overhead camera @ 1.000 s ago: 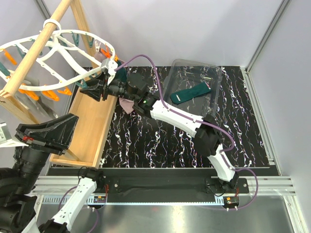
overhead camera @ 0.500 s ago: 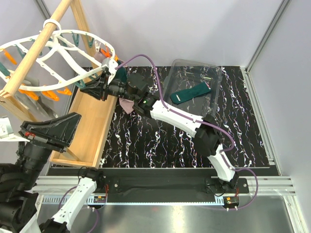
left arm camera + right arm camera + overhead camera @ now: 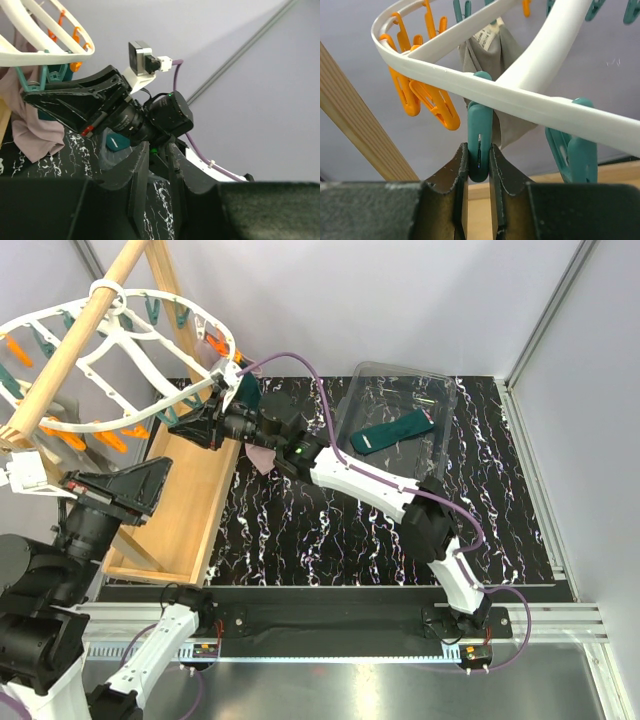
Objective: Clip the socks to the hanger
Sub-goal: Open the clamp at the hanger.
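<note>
My right pincer (image 3: pixel 479 152) pinches a teal plastic peg (image 3: pixel 480 120) under the big white oval clip hanger (image 3: pixel 530 107), I think to open its mouth for a sock. One dark green sock (image 3: pixel 393 433) lies well to the right of that pincer, in a clear plastic tub (image 3: pixel 400 368). My left pincer (image 3: pixel 157 155) is a little apart and empty.

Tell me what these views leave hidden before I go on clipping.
- Second sock: top view shows only a dark teal patch behind the right arm; unidentifiable.
- Sock in the clear bin, top view: too small to show any figure.
- Teal peg, right wrist view: its lower end hides between the fingers of the right end effector.
- Hanger, top view: left side cut off by the frame edge.
</note>
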`<action>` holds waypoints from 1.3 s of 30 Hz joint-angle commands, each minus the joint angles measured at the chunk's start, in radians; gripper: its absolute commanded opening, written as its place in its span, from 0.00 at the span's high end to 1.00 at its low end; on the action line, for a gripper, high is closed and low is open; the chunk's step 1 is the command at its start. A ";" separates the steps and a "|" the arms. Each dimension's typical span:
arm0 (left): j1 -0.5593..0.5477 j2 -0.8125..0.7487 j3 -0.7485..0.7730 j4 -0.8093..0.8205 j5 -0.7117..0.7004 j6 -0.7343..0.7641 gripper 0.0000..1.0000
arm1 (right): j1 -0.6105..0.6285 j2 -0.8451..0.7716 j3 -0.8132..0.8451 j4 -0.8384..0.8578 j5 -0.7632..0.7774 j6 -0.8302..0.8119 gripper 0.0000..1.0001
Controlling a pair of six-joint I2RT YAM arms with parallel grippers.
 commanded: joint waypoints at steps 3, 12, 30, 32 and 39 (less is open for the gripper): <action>-0.002 0.060 -0.033 0.011 -0.115 0.004 0.75 | 0.002 -0.085 0.089 -0.189 0.003 0.007 1.00; -0.003 0.160 -0.044 0.027 -0.261 0.041 0.82 | 0.002 -0.131 0.091 -0.326 0.007 -0.077 1.00; -0.002 0.304 0.038 -0.067 -0.450 -0.079 0.53 | 0.000 -0.154 0.072 -0.349 -0.011 -0.073 1.00; -0.002 0.304 0.022 -0.053 -0.471 -0.080 0.53 | 0.002 -0.160 0.066 -0.343 -0.016 -0.068 1.00; -0.003 0.329 0.019 -0.010 -0.490 -0.053 0.53 | 0.000 -0.173 0.046 -0.335 -0.026 -0.062 1.00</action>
